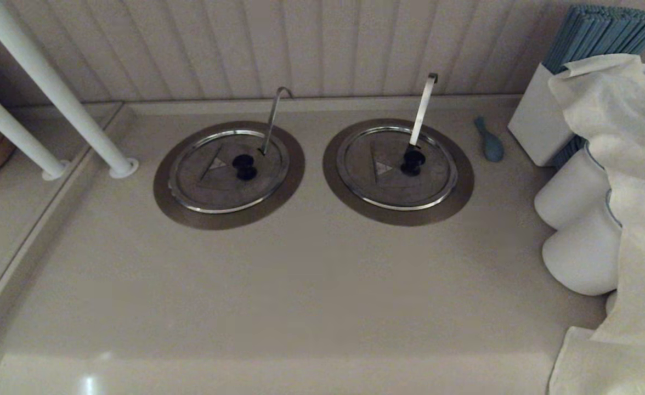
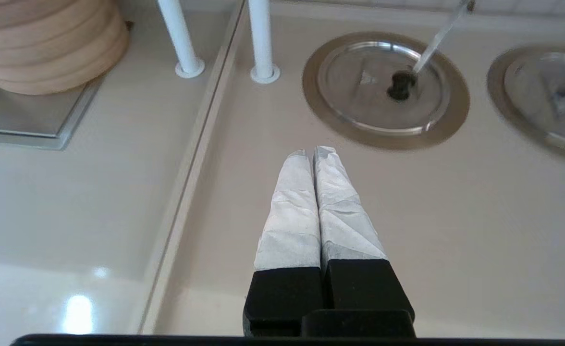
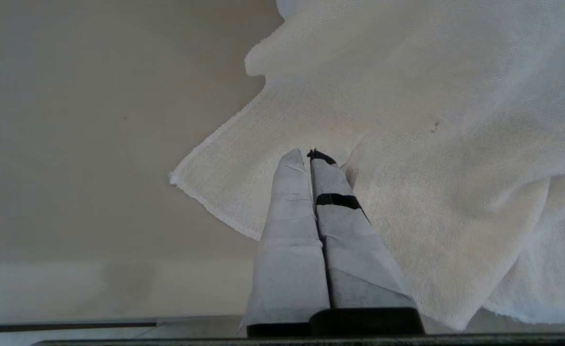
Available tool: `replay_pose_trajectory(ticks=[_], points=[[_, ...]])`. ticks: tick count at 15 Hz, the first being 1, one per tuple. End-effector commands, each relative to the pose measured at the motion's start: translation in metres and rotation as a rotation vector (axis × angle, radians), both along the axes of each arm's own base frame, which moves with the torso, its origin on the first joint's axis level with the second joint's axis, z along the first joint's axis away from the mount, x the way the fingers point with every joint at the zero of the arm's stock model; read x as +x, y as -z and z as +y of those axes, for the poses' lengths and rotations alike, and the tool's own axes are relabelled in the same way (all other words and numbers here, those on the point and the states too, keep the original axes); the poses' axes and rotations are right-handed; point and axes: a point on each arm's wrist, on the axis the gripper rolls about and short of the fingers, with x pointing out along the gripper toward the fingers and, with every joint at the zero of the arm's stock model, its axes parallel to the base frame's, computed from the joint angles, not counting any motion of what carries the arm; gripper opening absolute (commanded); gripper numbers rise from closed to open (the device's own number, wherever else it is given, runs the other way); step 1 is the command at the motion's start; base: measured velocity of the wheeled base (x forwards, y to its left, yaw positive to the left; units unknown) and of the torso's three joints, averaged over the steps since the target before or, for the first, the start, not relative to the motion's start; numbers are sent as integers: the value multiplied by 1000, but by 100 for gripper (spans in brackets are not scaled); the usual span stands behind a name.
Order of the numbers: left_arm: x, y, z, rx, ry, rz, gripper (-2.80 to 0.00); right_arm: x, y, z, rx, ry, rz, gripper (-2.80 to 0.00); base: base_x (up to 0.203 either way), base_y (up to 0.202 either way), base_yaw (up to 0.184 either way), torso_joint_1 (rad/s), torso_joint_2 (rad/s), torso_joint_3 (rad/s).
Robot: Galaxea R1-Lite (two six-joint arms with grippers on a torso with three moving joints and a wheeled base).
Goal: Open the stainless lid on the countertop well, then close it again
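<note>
The stainless lid point(image 1: 213, 184) lies flat on the left countertop well, whose brushed collar point(image 1: 169, 203) rings it. A black knob point(image 1: 244, 166) sits at the lid's centre and a thin hooked grey rod point(image 1: 273, 118) rises from its notch. In the left wrist view the same lid point(image 2: 359, 101) lies ahead and to one side of my left gripper point(image 2: 315, 151), which is shut and empty above bare counter. My right gripper point(image 3: 307, 154) is shut and empty over a white cloth point(image 3: 431, 144). Neither gripper shows in the head view.
The twin lid point(image 1: 388, 184) with a broad bright handle point(image 1: 422, 109) sits to the right. White posts point(image 1: 54, 93) stand at the left, a blue spoon point(image 1: 490, 141), a white box point(image 1: 536, 120), white cups point(image 1: 580, 219) and draped cloth point(image 1: 629, 164) at the right.
</note>
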Motion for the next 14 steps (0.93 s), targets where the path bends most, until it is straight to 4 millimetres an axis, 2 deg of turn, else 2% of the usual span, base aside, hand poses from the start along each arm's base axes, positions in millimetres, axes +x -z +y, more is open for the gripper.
replay_pose_trajectory(ticks=[1,4,6,12,14], points=[[-21,19,-1,16,-8,-60,-280,0,0,0,0,-1,1,-280,0,0,0,0,0,0],[-32,49,-3,31,-15,-77,-280,0,0,0,0,-1,0,-280,0,0,0,0,0,0],[-30,77,-3,60,23,-92,-280,0,0,0,0,-1,1,-280,0,0,0,0,0,0],[45,173,-3,147,37,62,-280,0,0,0,1,0,1,-280,0,0,0,0,0,0],[58,198,-3,166,55,68,-280,0,0,0,2,-1,1,-280,0,0,0,0,0,0]])
